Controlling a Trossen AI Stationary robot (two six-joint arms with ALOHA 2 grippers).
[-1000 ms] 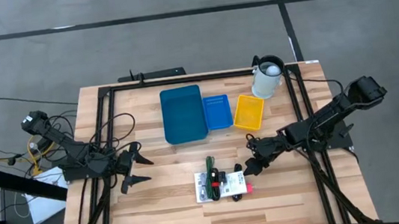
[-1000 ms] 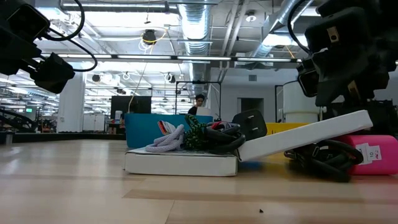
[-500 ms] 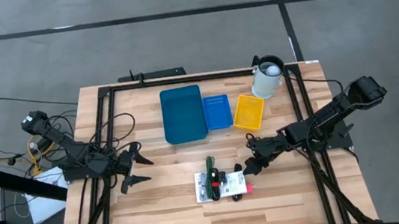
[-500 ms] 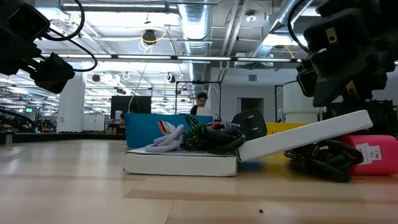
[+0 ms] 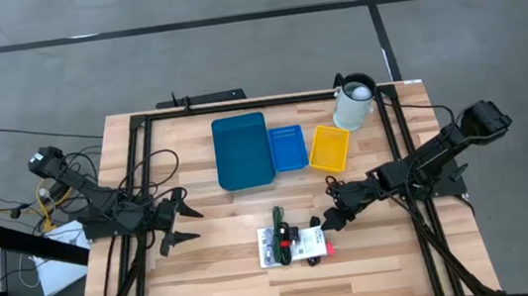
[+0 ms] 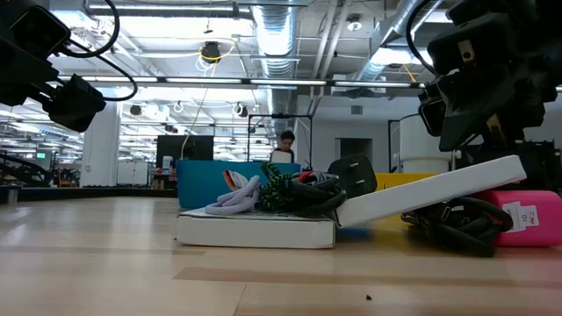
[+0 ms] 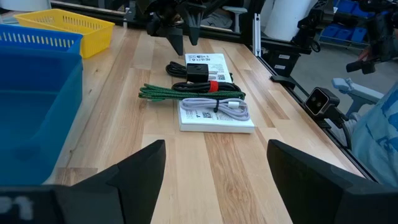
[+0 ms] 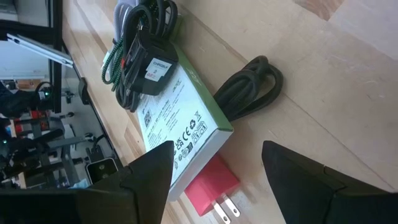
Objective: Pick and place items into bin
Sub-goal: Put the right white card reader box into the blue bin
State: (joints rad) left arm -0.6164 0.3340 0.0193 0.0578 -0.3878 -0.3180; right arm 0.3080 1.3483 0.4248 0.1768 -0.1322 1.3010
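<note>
A light wooden bench (image 5: 218, 273) with a black metal frame carries three bins near its far edge: a large deep blue plastic bin (image 5: 242, 150), a small blue mesh basket (image 5: 288, 147) and a small yellow mesh basket (image 5: 330, 147), side by side. A white cylindrical jug (image 5: 354, 103) stands by the far right corner.

The items lie in one pile near the middle of the front edge. Two white printed flat packets (image 7: 214, 112) form its base; in the low view one lies flat and the other leans tilted against it. On top rest a green-and-black braided cable (image 7: 186, 94), a pale grey coiled cable (image 7: 230, 107) and a black square adapter (image 7: 198, 68). A coiled black cable (image 8: 249, 87) lies just beside the packets, and a red plug block (image 8: 208, 186) pokes out from under one packet.

The right gripper (image 5: 334, 210) hangs just beside the pile, on its right, fingers spread apart and holding nothing. The left gripper (image 5: 179, 223) waits near the left edge, well apart from the pile, its fingers also spread wide and empty.
</note>
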